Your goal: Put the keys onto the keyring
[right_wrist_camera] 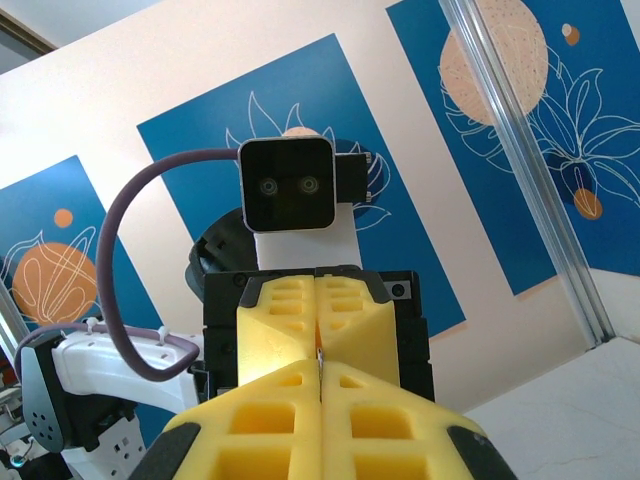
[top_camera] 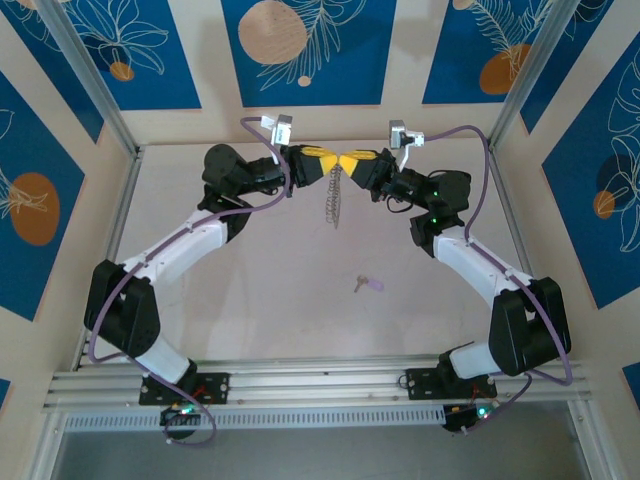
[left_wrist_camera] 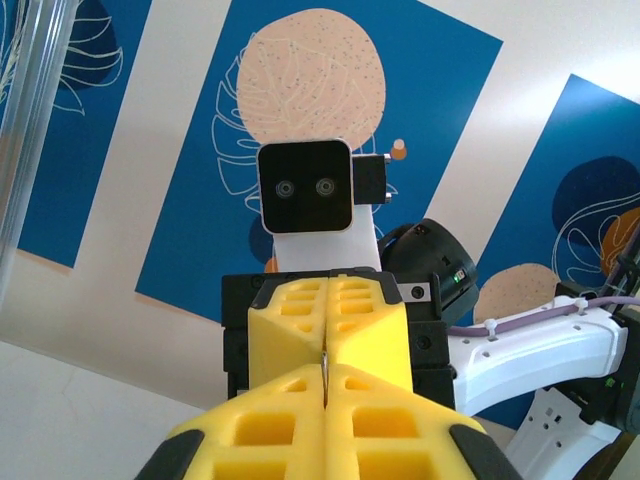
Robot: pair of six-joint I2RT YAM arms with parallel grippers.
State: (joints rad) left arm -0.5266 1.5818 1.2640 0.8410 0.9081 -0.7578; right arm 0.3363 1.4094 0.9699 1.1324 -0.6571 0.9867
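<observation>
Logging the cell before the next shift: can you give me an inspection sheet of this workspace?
Surface: pale table, with the key lying on it.
Job's things: keyring hangs from the pincer tips, above the table; key lies loose, not on the ring.
Clutter: nothing seen.
Pincers: left pincer and right pincer meet tip to tip, both shut on the keyring.
Cables: purple cable runs along each arm, looping near the wrists.
Surroundings: blue leaf-print panels, metal frame posts.

Lilac-headed key [top_camera: 367, 284]; silvery keyring [top_camera: 335, 202]
</observation>
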